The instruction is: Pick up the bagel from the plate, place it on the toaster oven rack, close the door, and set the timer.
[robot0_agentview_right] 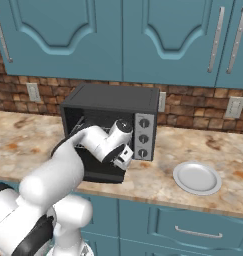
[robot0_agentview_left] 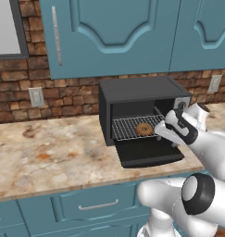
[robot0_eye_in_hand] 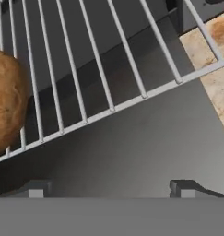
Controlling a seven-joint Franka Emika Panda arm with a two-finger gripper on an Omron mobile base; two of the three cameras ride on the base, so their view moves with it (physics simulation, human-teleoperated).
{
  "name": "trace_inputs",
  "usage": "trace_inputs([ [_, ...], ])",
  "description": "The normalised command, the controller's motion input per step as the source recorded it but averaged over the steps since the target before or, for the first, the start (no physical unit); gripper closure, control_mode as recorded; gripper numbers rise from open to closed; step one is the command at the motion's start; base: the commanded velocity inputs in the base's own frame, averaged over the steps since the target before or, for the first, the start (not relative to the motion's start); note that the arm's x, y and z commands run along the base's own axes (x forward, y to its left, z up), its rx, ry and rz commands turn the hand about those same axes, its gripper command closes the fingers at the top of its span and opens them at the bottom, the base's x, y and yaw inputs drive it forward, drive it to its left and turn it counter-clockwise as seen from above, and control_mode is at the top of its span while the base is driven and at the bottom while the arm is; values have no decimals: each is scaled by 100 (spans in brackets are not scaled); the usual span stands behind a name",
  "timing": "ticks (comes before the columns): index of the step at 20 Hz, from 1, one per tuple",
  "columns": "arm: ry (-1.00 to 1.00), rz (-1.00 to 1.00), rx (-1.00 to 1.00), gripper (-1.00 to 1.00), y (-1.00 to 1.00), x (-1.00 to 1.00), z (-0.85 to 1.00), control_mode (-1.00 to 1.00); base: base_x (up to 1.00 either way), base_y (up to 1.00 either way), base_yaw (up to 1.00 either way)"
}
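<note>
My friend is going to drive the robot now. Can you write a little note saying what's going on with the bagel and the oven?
Tool: open, holding nothing, just in front of the rack over the lowered door.
Bagel: lying on the toaster oven rack, which is pulled partway out of the toaster oven.
Door: open, folded down flat.
Plate: on the counter to the right of the oven, nothing on it.
Done: bagel moved from plate to rack.
Left: close the door, then set the timer on the knob panel.
</note>
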Motion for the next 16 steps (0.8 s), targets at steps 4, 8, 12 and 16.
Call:
trace_inputs([
  [4,0,-6,-7,-100,-4,19,-37,-100,0,0,0],
  [8,0,-5,-7,-100,0,25,-32,-100,0,0,0],
  [12,0,-5,-6,-100,0,33,-18,-100,0,0,0],
  [16,0,-5,-5,-100,0,45,-12,-100,0,0,0],
])
